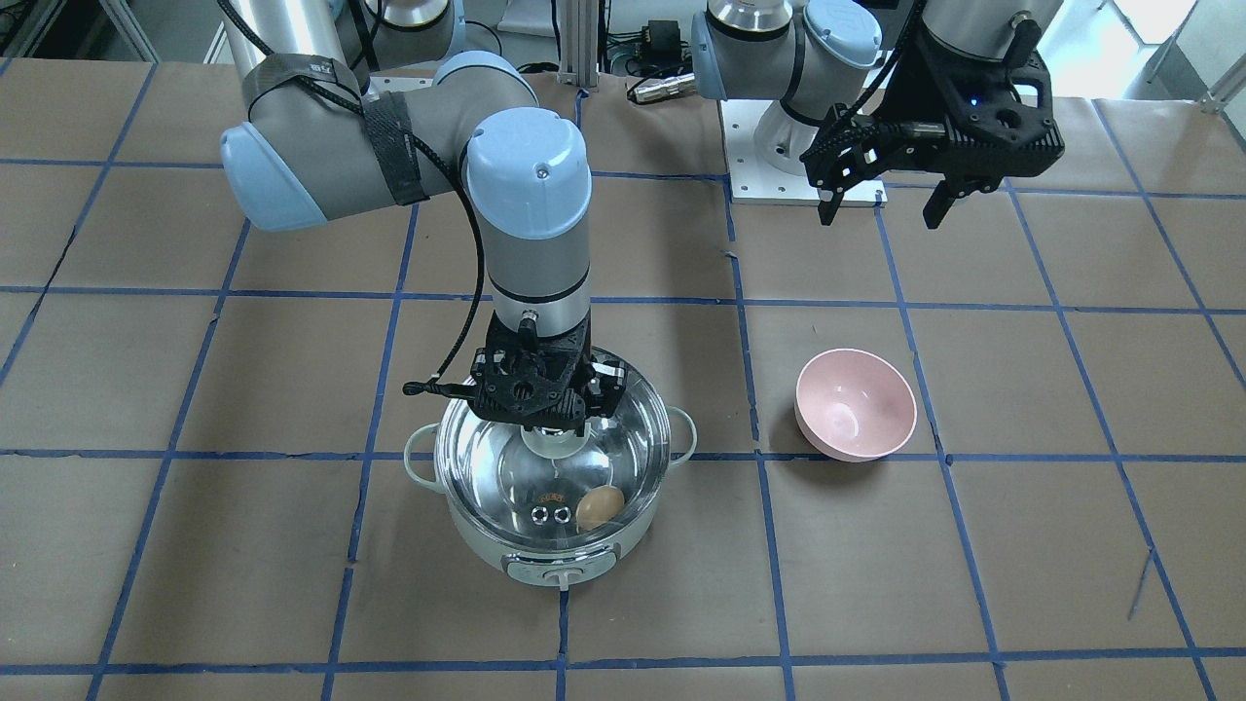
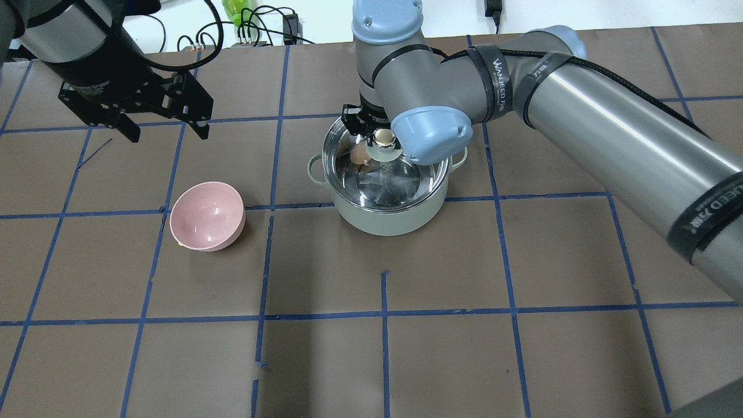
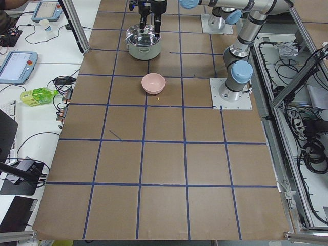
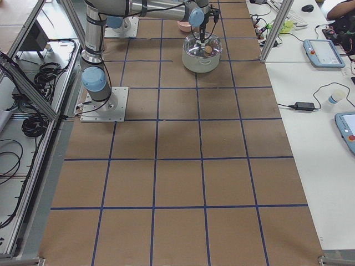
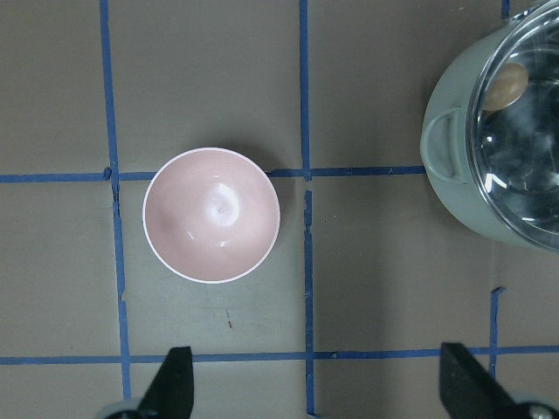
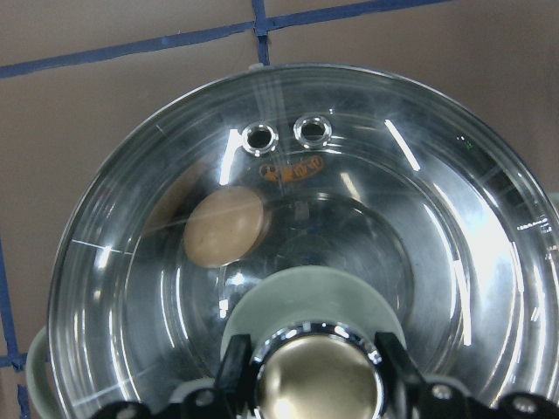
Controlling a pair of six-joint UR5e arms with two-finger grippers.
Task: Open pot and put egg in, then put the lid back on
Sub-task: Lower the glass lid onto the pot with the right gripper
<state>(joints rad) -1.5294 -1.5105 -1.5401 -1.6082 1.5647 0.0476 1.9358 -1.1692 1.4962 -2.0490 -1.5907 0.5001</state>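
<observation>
The mint-white pot [image 1: 545,557] stands mid-table with the glass lid [image 1: 487,458] lying on its rim. Through the glass the brown egg [image 1: 599,506] shows inside the pot, against the wall; the right wrist view has the egg [image 6: 224,227] left of the lid's knob [image 6: 314,393]. My right gripper [image 1: 555,417] reaches straight down and is shut on that knob, a finger [image 6: 234,377] pressed to each side. My left gripper [image 1: 881,209] hangs open and empty high above the table, back from the pink bowl [image 1: 855,404].
The empty pink bowl [image 2: 206,216] sits one grid square from the pot [image 2: 389,217], on my left. Brown paper with blue tape lines covers the table [image 2: 371,325]. The arms' base plates and cables lie along the robot's edge.
</observation>
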